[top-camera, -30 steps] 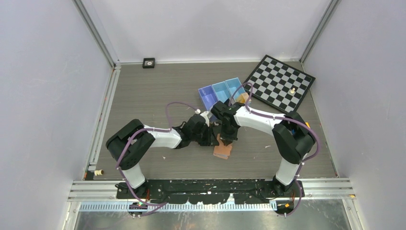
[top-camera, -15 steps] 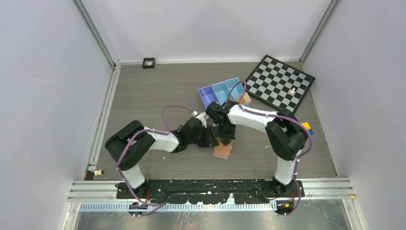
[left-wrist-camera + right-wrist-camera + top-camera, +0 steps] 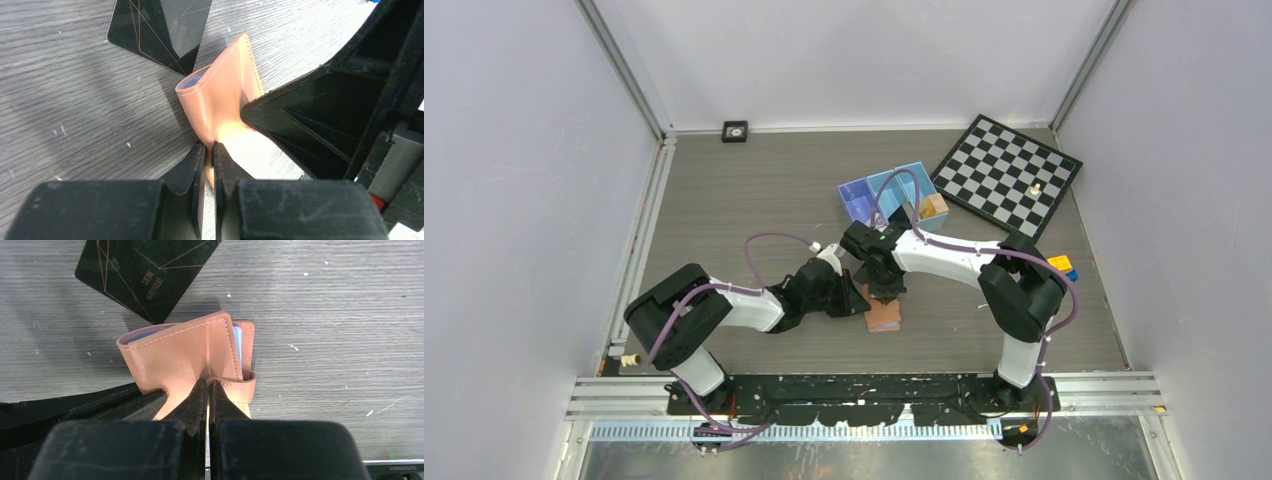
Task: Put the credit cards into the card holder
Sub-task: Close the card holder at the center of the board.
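1. Both arms met at the card holder mid-counter. Left gripper and right gripper each had jaws pinched on it, bodies nearly touching, no room between them.
2. Black card lay flat just beyond the holder; space above it was free.
3. Blue bin sat close behind the right arm; chessboard filled the far-right corner.
4. Counter left of the arms was free.

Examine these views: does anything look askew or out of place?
The card holder is buckled, pinched by the left gripper and right gripper, its pocket bowed open. One credit card lies crooked beside it, not inside.
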Motion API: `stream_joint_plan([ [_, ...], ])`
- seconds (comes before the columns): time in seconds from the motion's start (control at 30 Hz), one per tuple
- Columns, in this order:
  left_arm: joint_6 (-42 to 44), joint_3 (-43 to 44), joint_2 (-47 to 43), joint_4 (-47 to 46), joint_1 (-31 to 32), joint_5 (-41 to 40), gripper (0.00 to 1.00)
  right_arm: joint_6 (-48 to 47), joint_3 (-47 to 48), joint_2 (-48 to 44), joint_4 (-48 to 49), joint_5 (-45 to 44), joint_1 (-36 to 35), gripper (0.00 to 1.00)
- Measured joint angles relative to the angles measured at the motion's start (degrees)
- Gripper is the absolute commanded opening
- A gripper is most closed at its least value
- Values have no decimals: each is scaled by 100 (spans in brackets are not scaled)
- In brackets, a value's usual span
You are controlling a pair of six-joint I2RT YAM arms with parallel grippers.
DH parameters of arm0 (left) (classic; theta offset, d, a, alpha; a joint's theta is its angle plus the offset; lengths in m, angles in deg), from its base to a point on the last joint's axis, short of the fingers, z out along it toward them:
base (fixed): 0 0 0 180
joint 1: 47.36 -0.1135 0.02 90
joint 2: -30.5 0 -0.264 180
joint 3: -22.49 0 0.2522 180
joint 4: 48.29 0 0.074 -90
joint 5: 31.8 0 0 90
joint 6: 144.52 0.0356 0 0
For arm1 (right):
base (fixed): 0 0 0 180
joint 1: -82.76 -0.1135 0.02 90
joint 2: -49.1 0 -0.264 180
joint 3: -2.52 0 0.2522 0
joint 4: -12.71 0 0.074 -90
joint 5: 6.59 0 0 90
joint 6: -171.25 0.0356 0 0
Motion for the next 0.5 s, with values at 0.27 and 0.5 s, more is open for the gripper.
stream_joint_plan([
  [0.27, 184, -72, -546, 831, -50, 63, 14, -562, -50, -146, 352, 236, -107, 6],
  [0.5, 284, -55, -1047, 1589, -24, 221, 20, -774, -223, -492, 509, 234, -142, 23],
])
